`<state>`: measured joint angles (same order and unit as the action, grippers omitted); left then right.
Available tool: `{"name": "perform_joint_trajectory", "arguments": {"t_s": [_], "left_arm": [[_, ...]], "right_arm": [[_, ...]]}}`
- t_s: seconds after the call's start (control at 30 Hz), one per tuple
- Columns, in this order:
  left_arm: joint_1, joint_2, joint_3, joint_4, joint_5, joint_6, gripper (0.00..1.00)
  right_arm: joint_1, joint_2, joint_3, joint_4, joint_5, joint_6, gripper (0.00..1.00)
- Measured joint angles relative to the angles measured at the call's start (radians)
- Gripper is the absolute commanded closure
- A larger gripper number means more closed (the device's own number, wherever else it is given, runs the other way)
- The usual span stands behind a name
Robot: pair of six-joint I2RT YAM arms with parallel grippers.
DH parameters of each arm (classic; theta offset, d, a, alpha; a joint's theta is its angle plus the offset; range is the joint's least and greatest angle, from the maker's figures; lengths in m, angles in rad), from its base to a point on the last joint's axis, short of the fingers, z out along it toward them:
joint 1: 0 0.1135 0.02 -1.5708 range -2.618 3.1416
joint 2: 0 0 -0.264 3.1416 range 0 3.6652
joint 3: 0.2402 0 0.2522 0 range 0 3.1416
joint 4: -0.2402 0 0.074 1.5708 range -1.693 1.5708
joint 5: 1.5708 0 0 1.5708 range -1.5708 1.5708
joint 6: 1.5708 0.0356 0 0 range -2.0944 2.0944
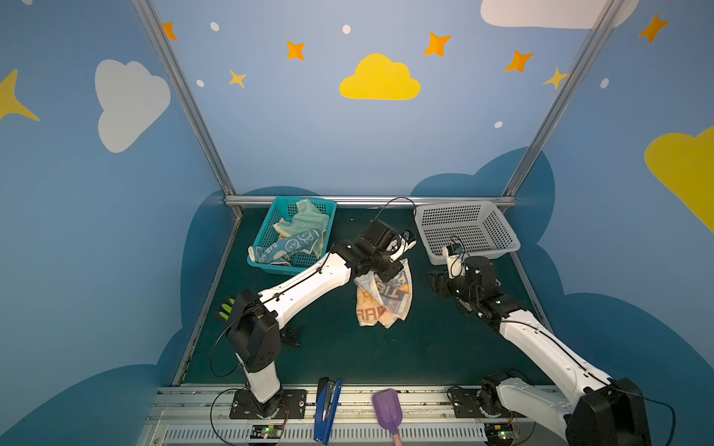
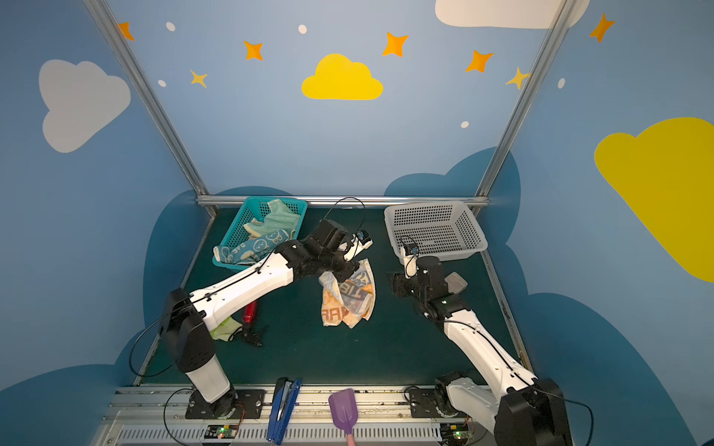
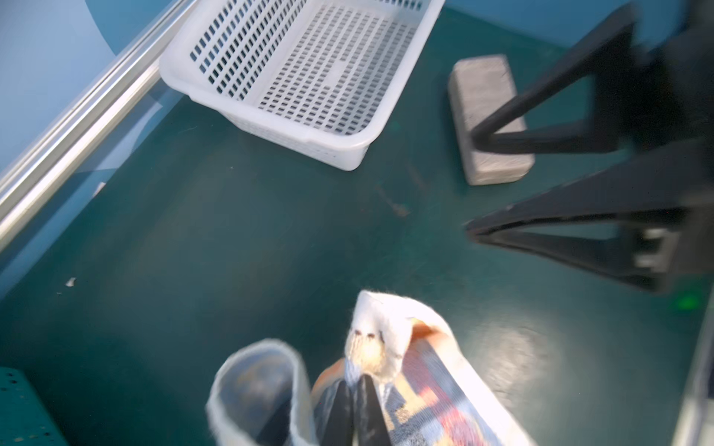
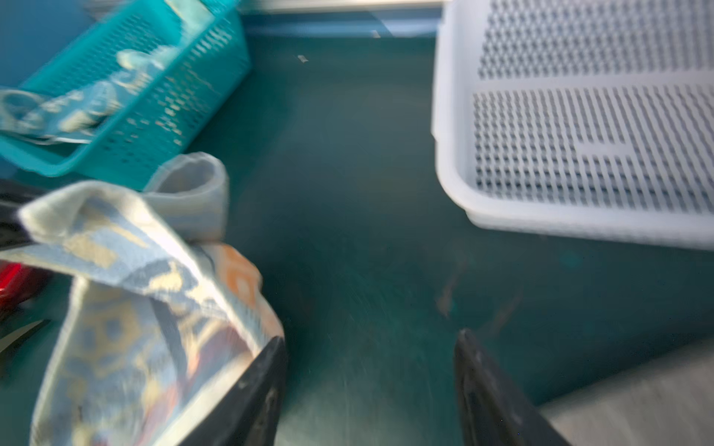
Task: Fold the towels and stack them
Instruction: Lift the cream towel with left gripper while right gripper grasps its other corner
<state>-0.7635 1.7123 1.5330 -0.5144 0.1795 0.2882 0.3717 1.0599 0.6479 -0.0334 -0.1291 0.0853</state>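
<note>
The orange and grey lettered towel (image 1: pixel 384 303) (image 2: pixel 347 301) hangs crumpled in mid-table, its lower part on the green mat. My left gripper (image 1: pixel 386 276) (image 3: pixel 353 380) is shut on the towel's upper edge (image 3: pixel 425 378). My right gripper (image 1: pixel 432 280) (image 4: pixel 371 343) hovers just right of the towel, open with only mat between its fingers. The cloth (image 4: pixel 127 309) is clear of both fingers. A mint-green towel (image 1: pixel 309 218) and a blue rabbit towel (image 1: pixel 288 247) lie heaped in the teal basket (image 1: pixel 266 266).
A white basket (image 1: pixel 463 228) (image 3: pixel 309 77) stands at the back right. A grey block (image 2: pixel 456 282) (image 3: pixel 487 116) lies beside the right arm. A green glove (image 2: pixel 226 328) and a red object (image 2: pixel 250 311) lie under the left arm. A blue stapler (image 1: pixel 326 413) and a purple scoop (image 1: pixel 387 411) rest on the front rail.
</note>
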Motion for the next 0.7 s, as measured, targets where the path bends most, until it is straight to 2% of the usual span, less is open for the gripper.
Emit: {"name": "perform_joint_trajectory", "arguments": {"t_s": [0.13, 0.3, 0.43, 0.7], "left_arm": [[0.01, -0.049, -0.074, 0.01, 0.067, -0.024, 0.96], [0.01, -0.051, -0.096, 0.016, 0.094, -0.047, 0.96], [0.011, -0.056, -0.097, 0.031, 0.104, -0.051, 0.96], [0.013, -0.125, -0.159, 0.055, 0.112, -0.05, 0.96]], "right_arm": [[0.0, -0.002, -0.015, 0.084, -0.093, -0.094, 0.35], [0.0, 0.022, 0.04, 0.088, -0.26, -0.172, 0.35], [0.01, 0.061, 0.055, 0.121, -0.353, -0.171, 0.35], [0.018, 0.163, 0.055, 0.163, -0.397, -0.109, 0.38]]}}
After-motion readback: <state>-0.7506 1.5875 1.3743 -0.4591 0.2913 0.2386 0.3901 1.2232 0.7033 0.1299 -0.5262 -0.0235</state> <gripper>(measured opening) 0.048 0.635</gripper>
